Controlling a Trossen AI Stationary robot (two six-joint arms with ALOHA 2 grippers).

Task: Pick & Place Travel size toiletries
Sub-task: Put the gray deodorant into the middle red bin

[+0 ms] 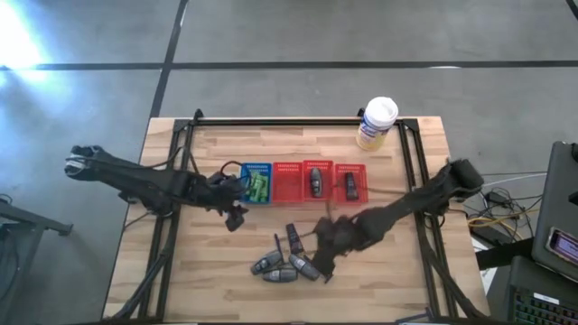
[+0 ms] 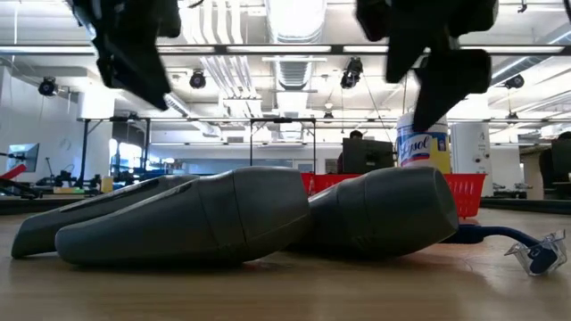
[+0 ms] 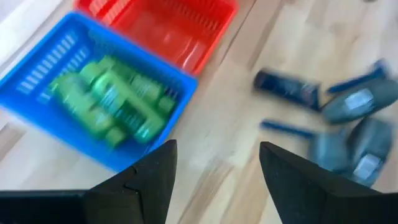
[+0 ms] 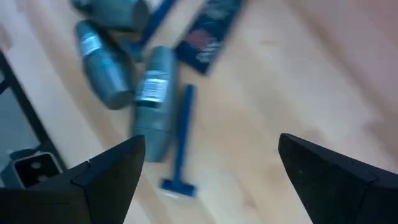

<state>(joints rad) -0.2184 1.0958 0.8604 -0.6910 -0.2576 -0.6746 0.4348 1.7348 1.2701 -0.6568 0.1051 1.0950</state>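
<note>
Three grey bottles (image 2: 241,214) lie on their sides right up close in the low view, touching each other on the wooden table (image 1: 208,280). These bottles (image 4: 152,99) and a blue razor (image 4: 180,149) lie under the right gripper (image 4: 208,168), whose fingers are spread wide and hold nothing. Green bottles (image 3: 109,102) fill the blue basket (image 3: 43,68). Just beside it hangs the left gripper (image 3: 214,174), fingers apart and empty. Red baskets (image 1: 316,181) sit in a row next to the blue one.

text: "…sol" | on: white-lidded canister (image 2: 423,143) | other labels: unreadable
</note>
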